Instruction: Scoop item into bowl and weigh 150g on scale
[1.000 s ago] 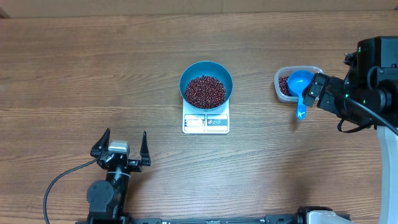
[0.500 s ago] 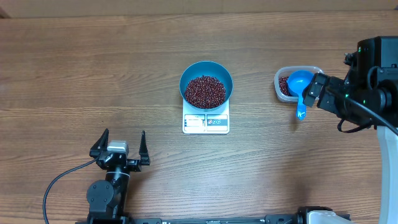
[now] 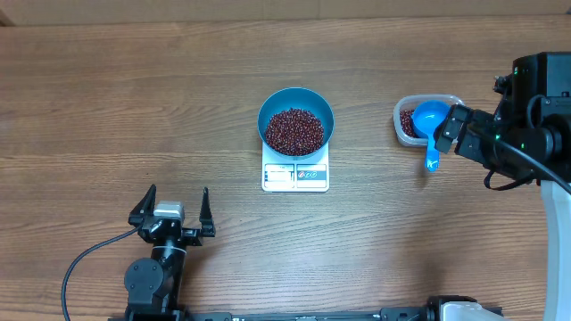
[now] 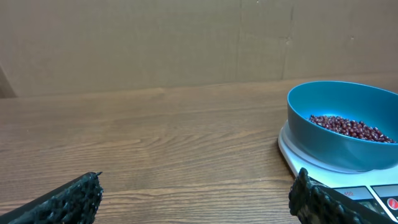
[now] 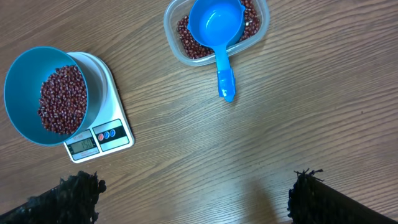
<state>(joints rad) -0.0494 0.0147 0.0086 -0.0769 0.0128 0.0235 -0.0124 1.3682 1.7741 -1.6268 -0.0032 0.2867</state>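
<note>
The blue bowl (image 3: 296,114) stands on the white scale (image 3: 295,176) at the table's middle, with a heap of dark red beans (image 3: 294,131) inside it. From the left wrist, the bowl (image 4: 333,140) and scale (image 4: 298,155) lie ahead to the right. My left gripper (image 3: 178,194) is open near the front edge, its jaws (image 4: 196,199) holding nothing. At the right, my right gripper (image 3: 444,132) hovers open and empty (image 5: 196,199) above bare wood. Below it I see the bowl (image 5: 18,93), beans (image 5: 61,99) and scale (image 5: 102,134).
A clear plastic tub (image 3: 401,119) of beans sits right of the scale, with a blue scoop (image 3: 431,117) resting in it and its handle hanging over the near rim. The right wrist view shows the tub (image 5: 173,43) and scoop (image 5: 214,25). A cardboard wall backs the table.
</note>
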